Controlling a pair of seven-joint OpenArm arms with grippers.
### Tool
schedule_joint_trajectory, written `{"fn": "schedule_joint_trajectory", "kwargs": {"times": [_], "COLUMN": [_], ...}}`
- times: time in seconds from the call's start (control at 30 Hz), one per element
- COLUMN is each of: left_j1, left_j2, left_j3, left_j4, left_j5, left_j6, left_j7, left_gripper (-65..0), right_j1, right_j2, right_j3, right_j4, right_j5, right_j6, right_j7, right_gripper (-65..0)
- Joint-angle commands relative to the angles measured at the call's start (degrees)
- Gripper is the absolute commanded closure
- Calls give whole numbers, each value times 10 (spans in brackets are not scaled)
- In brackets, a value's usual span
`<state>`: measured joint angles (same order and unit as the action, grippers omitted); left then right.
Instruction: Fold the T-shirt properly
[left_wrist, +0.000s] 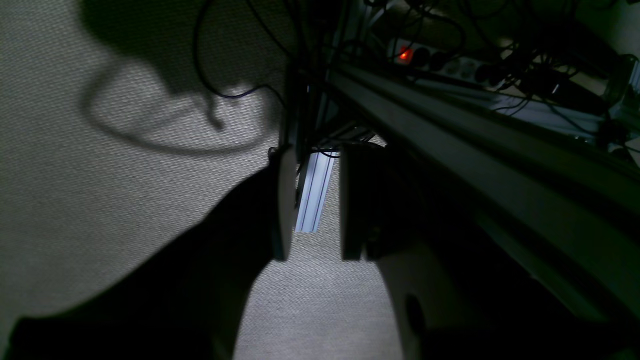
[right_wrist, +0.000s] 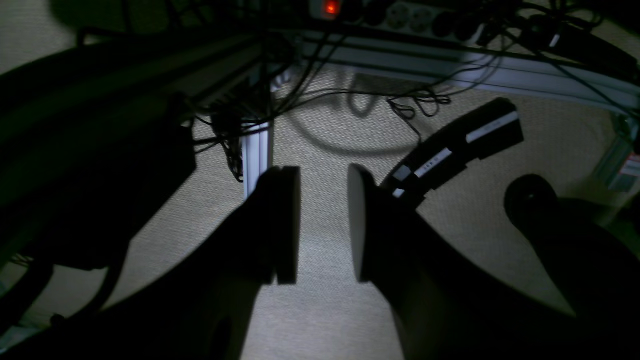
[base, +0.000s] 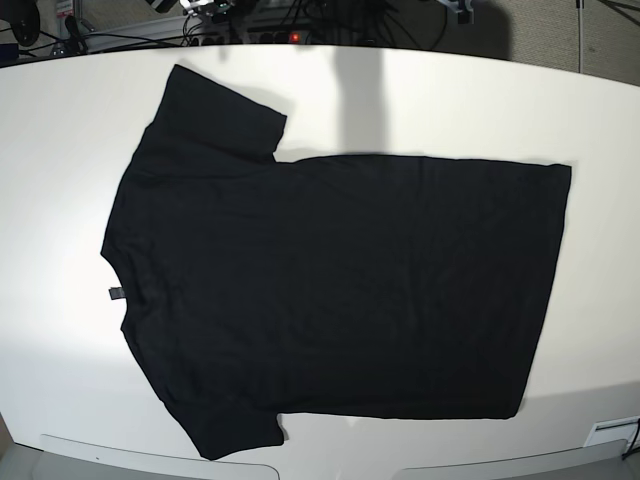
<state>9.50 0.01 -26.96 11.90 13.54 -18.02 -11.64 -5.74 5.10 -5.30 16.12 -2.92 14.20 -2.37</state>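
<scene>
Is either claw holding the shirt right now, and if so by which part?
Nothing is held. The left claw and right claw are open and empty; the T-shirt lies flat on the table.

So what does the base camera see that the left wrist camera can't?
Only the base view shows the T-shirt, spread flat on the white table, plain black side up, neck tag toward the left edge. No arm appears over the shirt in it.

Only the left wrist view clearly shows the left gripper, open and empty, hanging over carpet beside a metal frame rail, with no shirt in sight.

Both catch the power strip with its glowing red switch, seen beyond the table's far edge in the base view, among tangled cables.
</scene>
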Motion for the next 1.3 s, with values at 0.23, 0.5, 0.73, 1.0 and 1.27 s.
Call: {"fn": "schedule_joint_trajectory", "kwargs": {"times": [0.23, 0.5, 0.73, 1.0, 1.27], "left_j1": [3, 40, 87, 115, 181], "left_j2": [0, 6, 25, 31, 31], "left_j3": [0, 0, 1, 0, 1], "left_j4": [2, 62, 142, 176, 257], "left_j5": [0, -1, -1, -1, -1], "left_j6": [-4, -4, -26, -51, -77], "left_j7": [-5, -5, -5, -4, -4], "left_gripper": [-155, -155, -155, -155, -155], "right_j1": [-2, -18, -64, -127, -216], "right_j2": [16, 25, 25, 25, 37], "right_j3": [0, 0, 0, 0, 0], "right_j4": [3, 14, 84, 163, 282], "right_j5": [1, 0, 1, 1, 1], "right_j6": [10, 21, 21, 23, 34], "right_j7": [0, 10, 13, 13, 13], "right_gripper": [-172, -172, -172, -172, -172]}}
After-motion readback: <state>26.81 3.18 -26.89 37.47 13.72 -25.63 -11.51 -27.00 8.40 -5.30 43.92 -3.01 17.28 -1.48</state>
